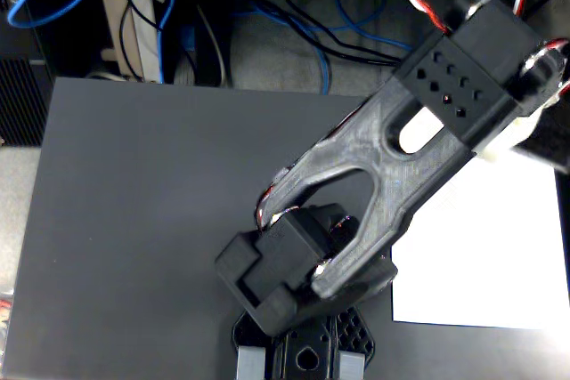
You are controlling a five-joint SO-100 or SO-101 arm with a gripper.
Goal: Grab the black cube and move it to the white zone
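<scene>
Pincer: out of sight in the fixed view, beyond the right edge past the arm (401, 157); wide, narrow or holding something, I cannot tell
Black cube: not visible; a dark blur at the right edge near the arm's tip may be it, unsure
White zone (490, 264): lying on the right of the grey tabletop (134, 220), partly under the arm
Risk: a drop beyond the right edge happens off-camera, so the block could land off the paper unnoticed
Surroundings: cables (294, 20) behind the table, well clear; only the arm blocks the view
</scene>
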